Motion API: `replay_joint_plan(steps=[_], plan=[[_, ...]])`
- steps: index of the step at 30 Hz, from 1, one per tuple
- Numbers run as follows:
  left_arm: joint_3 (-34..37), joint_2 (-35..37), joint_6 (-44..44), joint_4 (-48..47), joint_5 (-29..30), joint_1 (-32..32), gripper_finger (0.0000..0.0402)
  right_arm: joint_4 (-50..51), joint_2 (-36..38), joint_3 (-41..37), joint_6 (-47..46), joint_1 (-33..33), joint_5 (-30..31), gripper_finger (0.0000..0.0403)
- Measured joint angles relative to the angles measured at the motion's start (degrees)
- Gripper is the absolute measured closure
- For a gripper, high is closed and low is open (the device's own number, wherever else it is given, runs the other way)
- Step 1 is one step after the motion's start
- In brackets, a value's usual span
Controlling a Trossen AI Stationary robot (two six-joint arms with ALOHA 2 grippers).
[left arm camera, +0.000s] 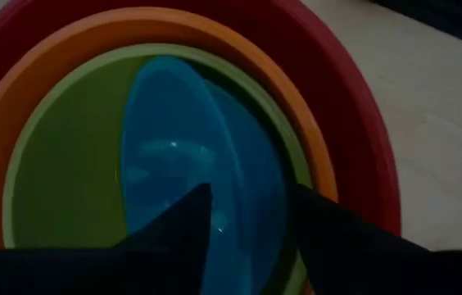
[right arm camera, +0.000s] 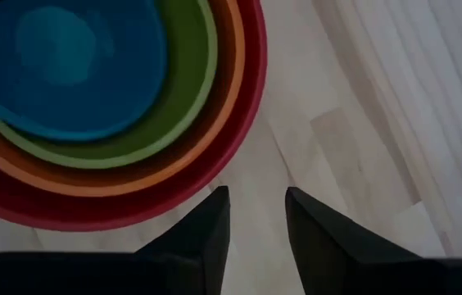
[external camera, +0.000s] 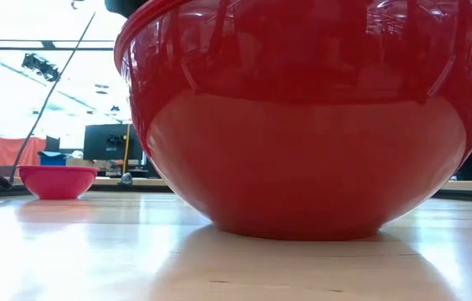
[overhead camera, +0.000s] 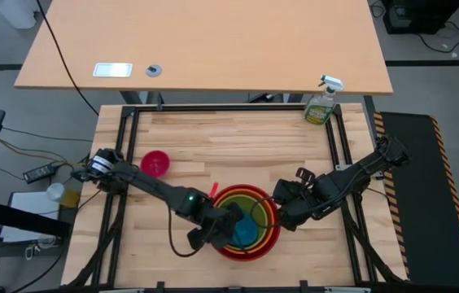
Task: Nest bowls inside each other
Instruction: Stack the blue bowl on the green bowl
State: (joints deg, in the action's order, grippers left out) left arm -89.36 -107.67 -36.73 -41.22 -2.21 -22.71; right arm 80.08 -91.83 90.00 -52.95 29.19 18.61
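Observation:
The red bowl point(overhead camera: 272, 241) stands on the table near its front edge, with the orange bowl point(left arm camera: 18, 106) and the lime green bowl point(left arm camera: 67, 172) nested in it. The blue bowl point(left arm camera: 174, 156) lies tilted inside the green one, one side of its rim raised. My left gripper point(left arm camera: 251, 192) hangs open over the stack's left side, one finger on each side of the blue bowl's raised rim. My right gripper point(right arm camera: 257, 192) is open above bare table just right of the red bowl point(right arm camera: 215, 156). The magenta-pink bowl point(overhead camera: 155, 163) rests on its base at the far left. My left gripper comes slanting down from the table's left, and its fingers point(left arm camera: 182, 221) stand either side of the blue bowl's raised rim point(left arm camera: 239, 164). Whether they touch the rim I cannot tell. The blue bowl leans inside the green bowl.
A green spray bottle point(overhead camera: 321, 106) stands at the table's far right corner. A black metal frame point(overhead camera: 124, 138) runs along the table's sides. Bare wood lies between the pink bowl and the stack, and across the far half of the table.

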Motion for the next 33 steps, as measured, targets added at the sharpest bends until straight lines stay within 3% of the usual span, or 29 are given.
replay_joint_plan(steps=[5,12,17,28,33], plan=[[0.0,2.07,2.79,0.15,0.42,-1.68,0.0211,-0.28,0.0,0.0,0.1,0.0,0.0,0.0274],[-0.01,5.12,6.41,0.34,0.5,-2.67,0.0218,-0.85,0.0,0.0,0.52,-0.13,0.27,0.0274],[-0.02,5.51,10.72,3.78,3.92,-1.3,0.0221,-1.3,0.0,0.0,0.63,-0.15,1.03,0.0274],[-0.02,-2.82,13.63,1.47,5.85,-0.7,0.0221,-2.11,0.0,0.0,1.72,-0.15,1.38,0.0274],[0.07,-0.95,11.71,0.02,8.19,-2.72,0.0221,-2.11,0.0,0.0,1.7,-0.15,1.42,0.0274]])
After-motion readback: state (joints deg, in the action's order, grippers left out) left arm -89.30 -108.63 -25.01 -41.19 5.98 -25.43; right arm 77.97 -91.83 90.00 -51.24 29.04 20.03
